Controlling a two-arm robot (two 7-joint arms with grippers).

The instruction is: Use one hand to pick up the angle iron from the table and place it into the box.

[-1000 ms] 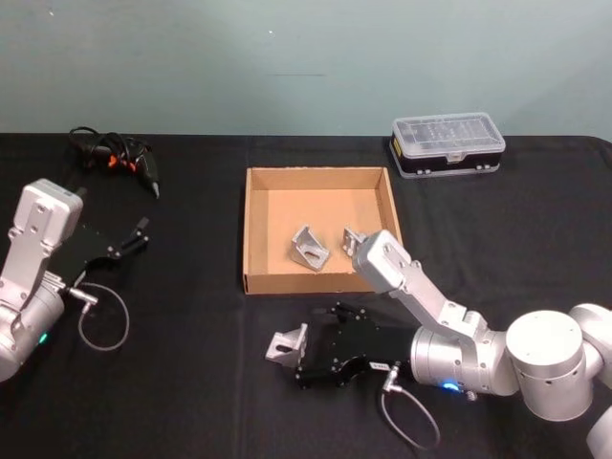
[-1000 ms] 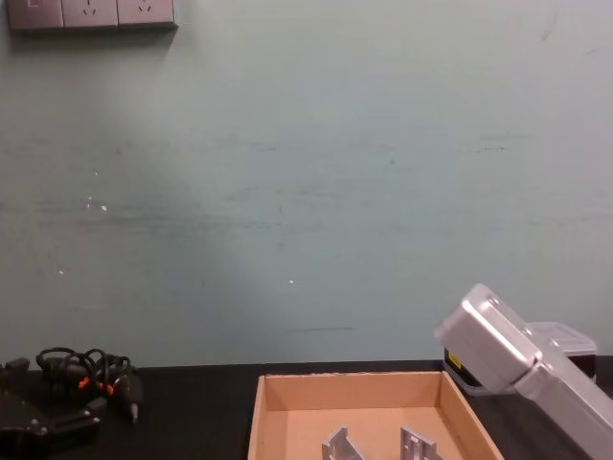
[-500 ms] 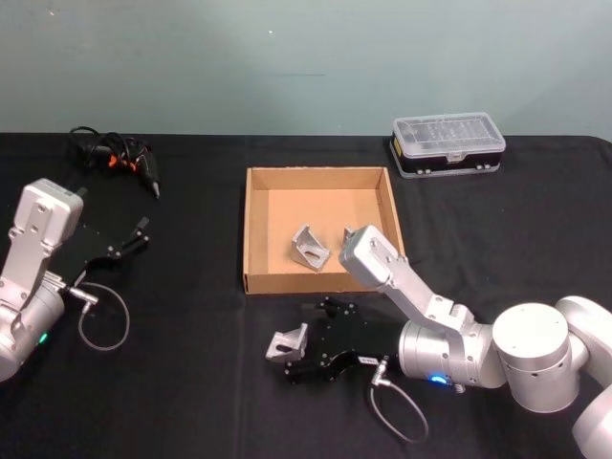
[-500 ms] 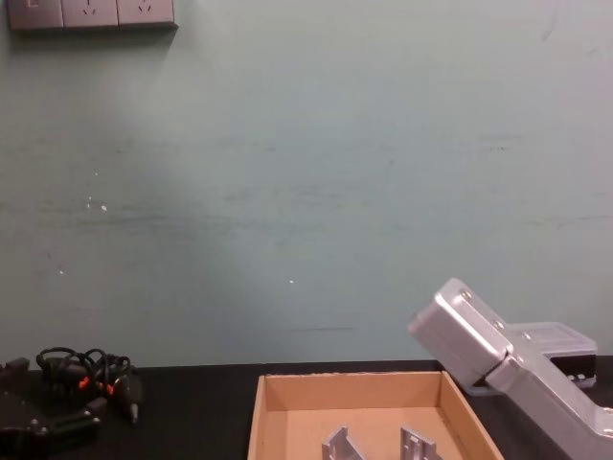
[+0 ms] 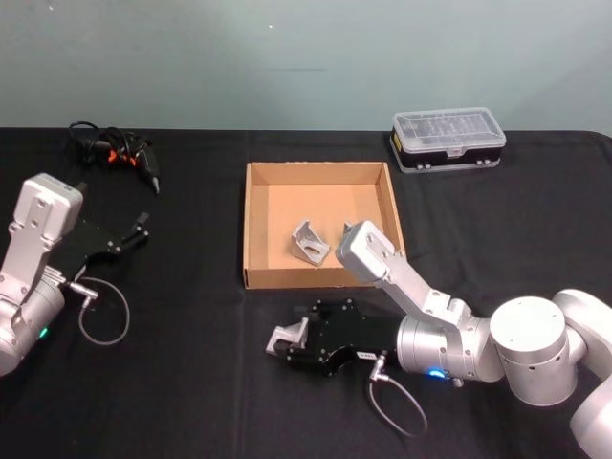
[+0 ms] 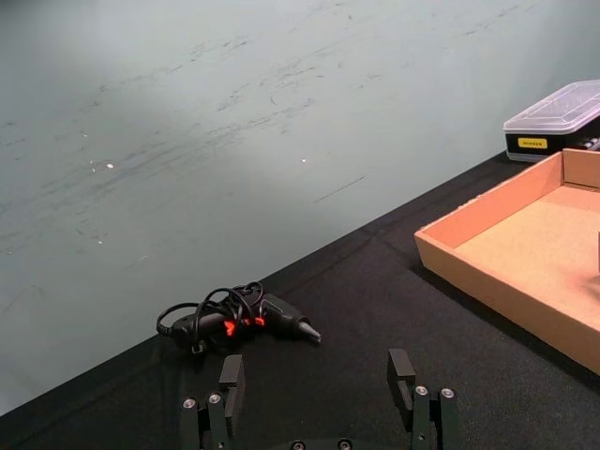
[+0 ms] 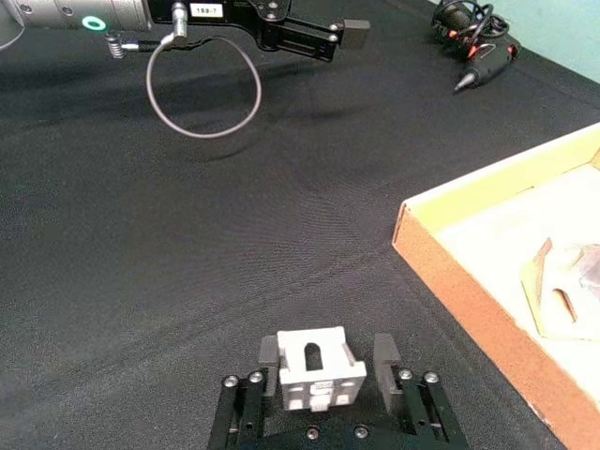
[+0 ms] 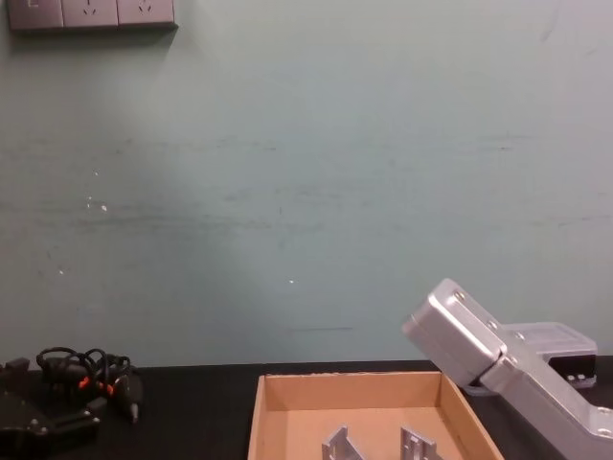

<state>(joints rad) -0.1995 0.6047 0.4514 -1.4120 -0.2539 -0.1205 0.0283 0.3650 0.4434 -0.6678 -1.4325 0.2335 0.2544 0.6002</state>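
Observation:
An angle iron (image 5: 284,339), a small silver bracket, sits on the black table (image 5: 172,382) in front of the box. My right gripper (image 5: 290,341) is low over the table and closing on it. In the right wrist view the angle iron (image 7: 319,367) sits loosely between the two black fingers (image 7: 270,351). The tan cardboard box (image 5: 247,229) lies just beyond and holds two more angle irons (image 5: 309,241) (image 5: 352,234); its low wall (image 7: 450,244) is close to the gripper. My left gripper (image 5: 143,228) is parked at the table's left side, open (image 6: 319,375).
A clear-lidded plastic case (image 5: 448,142) stands at the back right. A black tool with a coiled cable (image 5: 120,153) lies at the back left. Cable loops hang by each wrist (image 5: 100,316). My right forearm (image 5: 392,273) crosses the box's front right corner.
My right gripper has slid left along the table, and the angle iron that lay off its tips now sits between its fingers. The left arm has stayed put.

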